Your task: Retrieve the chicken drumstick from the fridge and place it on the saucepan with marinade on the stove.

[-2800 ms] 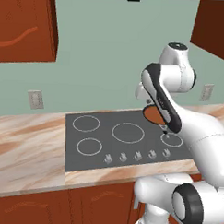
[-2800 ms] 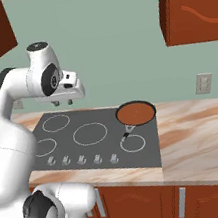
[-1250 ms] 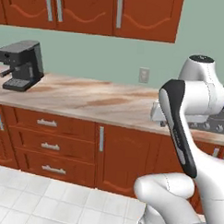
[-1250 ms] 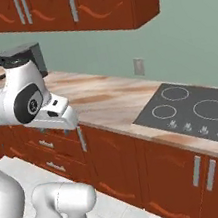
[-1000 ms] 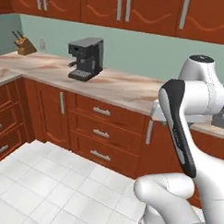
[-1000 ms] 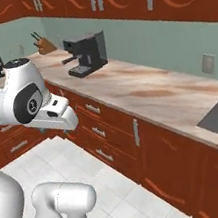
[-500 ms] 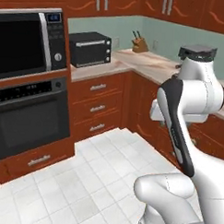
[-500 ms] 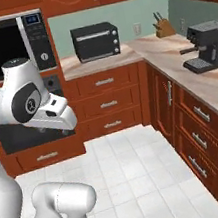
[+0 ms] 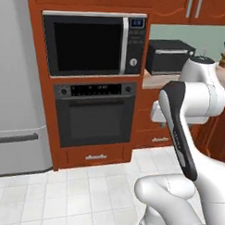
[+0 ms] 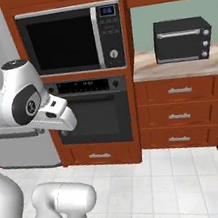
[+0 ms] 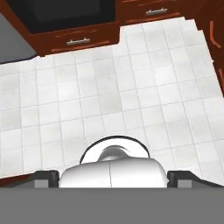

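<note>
- Approaching the fridge (image 9: 16,82): its tall light-grey front fills the left edge of the left base view, door closed, a grey handle bar (image 9: 15,139) across its lower part. In the right base view a strip of the same grey front (image 10: 15,142) shows behind my arm. I judge the step in hand to be the drive toward it, with retrieval not yet begun.
- Wall column beside the fridge: a built-in microwave (image 9: 94,44) sits above a dark oven (image 9: 95,113), framed in red-brown wood, with a drawer (image 9: 96,156) beneath.
- Counter to the right of the column: a black toaster oven (image 10: 182,39) stands on the marbled top, above three wood drawers (image 10: 183,113).
- Floor: white tiles (image 11: 113,87) lie below my hand, which looks down at them in the hand view.
- My pincer (image 11: 113,178): the dark finger tips (image 11: 46,178) stand far apart at the two bottom corners of the hand view, wide open, with nothing between them.
- Chicken drumstick: presumably behind the closed fridge door; I cannot confirm it.
- Next move, as I judge it: square up to the fridge, reach the handle and pull the door open before any grasp of the meat.
</note>
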You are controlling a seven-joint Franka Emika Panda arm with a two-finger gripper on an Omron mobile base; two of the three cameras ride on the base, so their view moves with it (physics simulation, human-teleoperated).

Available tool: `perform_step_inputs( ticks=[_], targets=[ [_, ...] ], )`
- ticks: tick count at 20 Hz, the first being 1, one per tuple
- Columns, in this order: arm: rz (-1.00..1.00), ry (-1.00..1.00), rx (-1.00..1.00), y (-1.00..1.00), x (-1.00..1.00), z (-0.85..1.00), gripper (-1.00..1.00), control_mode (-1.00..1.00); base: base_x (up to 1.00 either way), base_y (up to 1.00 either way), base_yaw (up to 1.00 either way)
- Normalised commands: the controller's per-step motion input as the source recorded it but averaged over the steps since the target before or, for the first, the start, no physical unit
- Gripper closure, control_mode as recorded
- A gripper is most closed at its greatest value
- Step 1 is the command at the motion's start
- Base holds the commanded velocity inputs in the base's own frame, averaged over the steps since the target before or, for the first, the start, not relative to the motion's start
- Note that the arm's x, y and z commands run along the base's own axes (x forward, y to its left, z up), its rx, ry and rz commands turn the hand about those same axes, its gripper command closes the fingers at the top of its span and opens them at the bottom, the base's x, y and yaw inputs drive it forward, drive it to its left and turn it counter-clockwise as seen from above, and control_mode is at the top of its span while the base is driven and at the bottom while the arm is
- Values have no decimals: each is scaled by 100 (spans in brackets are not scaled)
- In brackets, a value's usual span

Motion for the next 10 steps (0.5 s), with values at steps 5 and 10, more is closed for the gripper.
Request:
perform_step_inputs(
  ticks=[5,10],
  targets=[
    [0,0,0,0,0,0,-100,100,80,50,23],
    [0,0,0,0,0,0,-100,100,61,96,-16]
  ],
)
